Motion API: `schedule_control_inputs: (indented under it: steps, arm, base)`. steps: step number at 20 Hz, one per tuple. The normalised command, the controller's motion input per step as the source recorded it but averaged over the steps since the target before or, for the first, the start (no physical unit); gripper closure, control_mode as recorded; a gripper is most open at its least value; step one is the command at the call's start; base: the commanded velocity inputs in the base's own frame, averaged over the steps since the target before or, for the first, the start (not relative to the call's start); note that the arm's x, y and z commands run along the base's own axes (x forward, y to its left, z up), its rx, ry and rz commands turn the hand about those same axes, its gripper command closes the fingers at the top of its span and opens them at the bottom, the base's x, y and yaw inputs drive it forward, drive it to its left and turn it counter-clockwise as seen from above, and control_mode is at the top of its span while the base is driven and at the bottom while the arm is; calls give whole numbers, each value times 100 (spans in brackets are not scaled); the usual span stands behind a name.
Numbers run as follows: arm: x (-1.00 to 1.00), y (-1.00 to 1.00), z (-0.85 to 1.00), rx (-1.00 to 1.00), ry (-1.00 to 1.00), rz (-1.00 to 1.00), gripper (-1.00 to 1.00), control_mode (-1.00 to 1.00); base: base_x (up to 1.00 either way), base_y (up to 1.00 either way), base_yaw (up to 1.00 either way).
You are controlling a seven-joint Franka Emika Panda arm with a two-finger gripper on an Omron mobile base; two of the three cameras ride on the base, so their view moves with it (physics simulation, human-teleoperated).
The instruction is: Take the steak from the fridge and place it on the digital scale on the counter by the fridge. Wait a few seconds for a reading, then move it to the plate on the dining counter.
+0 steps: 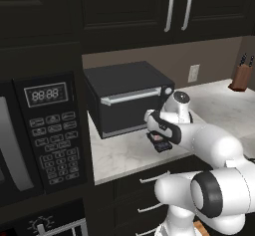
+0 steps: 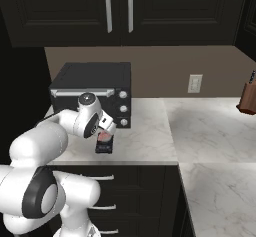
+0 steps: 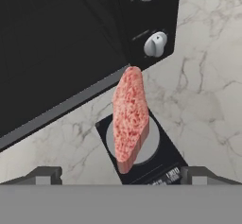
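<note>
- Pinkish-red steak is seen lying on the black digital scale, across its round grey pad.
- The digital scale is set on the marble worktop, just in front of the black toaster oven.
- The end effector is held above the steak, fingers spread wide, nothing pinched.

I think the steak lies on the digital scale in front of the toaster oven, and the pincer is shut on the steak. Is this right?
Not quite. The pincer is open, its fingertips apart on either side and touching nothing, as the hand view shows. The rest holds: the steak lies on the digital scale in front of the toaster oven.
</note>
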Motion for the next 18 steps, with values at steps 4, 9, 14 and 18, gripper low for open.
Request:
schedule_control_inputs:
  steps: [4, 9, 14, 18]
  arm:
    - [0, 0, 0, 0, 0, 0, -100, -100]
    - [0, 0, 0, 0, 0, 0, -100, -100]
    - [0, 0, 0, 0, 0, 0, -100, -100]
    - [0, 0, 0, 0, 0, 0, -100, -100]
  base:
    - [0, 0, 0]
    - [0, 0, 0]
    - [0, 0, 0]
    - [0, 0, 0]
